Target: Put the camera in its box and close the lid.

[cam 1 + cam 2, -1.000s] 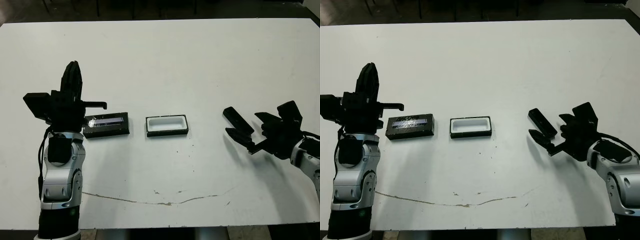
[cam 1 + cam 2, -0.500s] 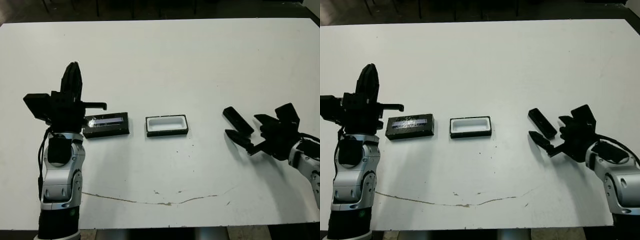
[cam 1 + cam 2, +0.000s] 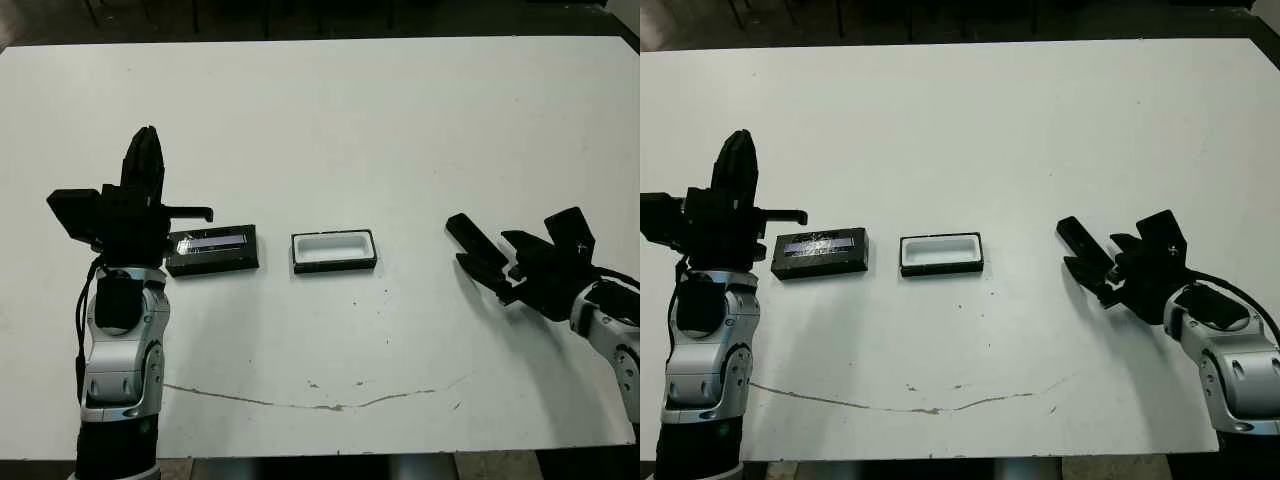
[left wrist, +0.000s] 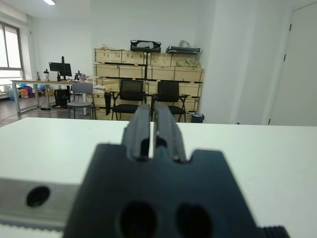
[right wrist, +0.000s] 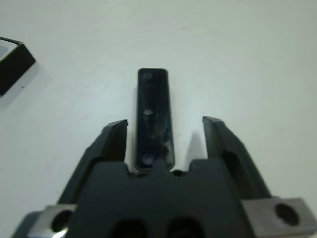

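The camera (image 5: pixel 154 116) is a slim black bar lying flat on the table, right of centre (image 3: pixel 461 230). My right gripper (image 3: pixel 489 256) is open and low over it, with one finger (image 5: pixel 113 140) on each side of the bar and no contact that I can see. The box (image 3: pixel 334 266), a black tray with white lining, sits open at the table's middle. Left of it lies the lid (image 3: pixel 213 250), black with a silvery strip. My left gripper (image 3: pixel 147 140) points forward beside the lid, shut and holding nothing.
The white table (image 3: pixel 400 120) has a thin dark crack line (image 3: pixel 330 405) near its front edge. A corner of the box (image 5: pixel 14 64) shows in the right wrist view. Chairs and shelves stand beyond the table (image 4: pixel 143 94) in the left wrist view.
My right gripper has begun to close around the camera, so its fingers are now less wide open than before. The left arm, box and lid have not moved.
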{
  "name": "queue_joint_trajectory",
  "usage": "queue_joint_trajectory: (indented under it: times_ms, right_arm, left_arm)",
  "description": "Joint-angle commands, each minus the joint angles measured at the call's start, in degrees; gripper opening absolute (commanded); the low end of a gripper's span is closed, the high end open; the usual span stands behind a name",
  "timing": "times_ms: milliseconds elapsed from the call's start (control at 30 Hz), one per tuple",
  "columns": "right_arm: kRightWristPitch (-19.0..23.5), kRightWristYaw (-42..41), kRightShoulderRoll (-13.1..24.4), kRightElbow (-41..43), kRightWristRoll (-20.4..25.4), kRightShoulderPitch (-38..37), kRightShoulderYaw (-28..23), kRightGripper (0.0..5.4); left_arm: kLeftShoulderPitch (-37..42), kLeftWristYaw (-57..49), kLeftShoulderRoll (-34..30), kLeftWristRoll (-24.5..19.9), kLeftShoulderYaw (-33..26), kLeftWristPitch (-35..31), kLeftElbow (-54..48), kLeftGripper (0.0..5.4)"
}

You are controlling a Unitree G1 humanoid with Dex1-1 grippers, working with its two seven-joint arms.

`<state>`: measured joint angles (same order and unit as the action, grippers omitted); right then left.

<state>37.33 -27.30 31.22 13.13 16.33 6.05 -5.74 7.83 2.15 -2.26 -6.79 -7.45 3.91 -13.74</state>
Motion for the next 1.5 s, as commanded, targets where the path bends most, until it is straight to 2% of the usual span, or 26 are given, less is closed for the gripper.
queue_joint_trajectory:
  times_ms: [33,267,467,533,600,833,1100,1333,1500]
  right_arm:
    - [0.5,1.2,-0.3,0.6,-1.2,-1.0,0.4,2.57]
    - [-0.2,-2.0,1.6,-0.7,-1.0,-0.6,0.8,1.27]
    - [-0.1,-6.5,6.0,-0.9,-2.8,0.7,3.7,0.23]
    - [1.5,-8.2,7.6,-1.0,-2.9,1.6,4.8,0.02]
    - [2.7,-9.5,8.5,-1.3,-2.7,2.4,5.6,0.02]
    - [2.0,-13.5,10.6,-3.9,-3.2,4.2,7.4,0.02]
    - [1.9,-12.5,9.0,-3.9,-1.8,4.0,4.9,0.02]
    - [-3.2,-16.6,6.1,-2.8,7.2,3.6,-3.3,0.02]
    - [-4.2,-16.7,6.2,0.2,11.6,4.2,-7.6,0.02]
  left_arm:
    - [-1.0,-0.3,-0.6,0.2,-0.3,-1.3,0.1,0.0]
    - [-1.0,-0.4,-0.6,0.2,-0.3,-1.3,0.0,0.0]
    - [-1.0,-0.8,-0.5,0.7,-0.2,-1.4,-0.2,0.0]
    - [-1.0,-0.9,-0.6,0.9,-0.2,-1.2,-0.2,0.0]
    - [-1.0,-1.0,-0.6,1.0,-0.2,-1.2,-0.2,0.0]
    - [-1.1,-1.1,-0.5,0.7,-0.2,-1.4,-0.3,0.0]
    - [-1.1,-1.0,-0.4,0.5,-0.1,-1.6,-0.3,0.0]
    - [-1.1,-1.0,-0.5,0.5,0.0,-1.7,-0.4,0.0]
    - [-1.1,-0.8,-0.2,0.0,-0.1,-1.6,-0.3,0.0]
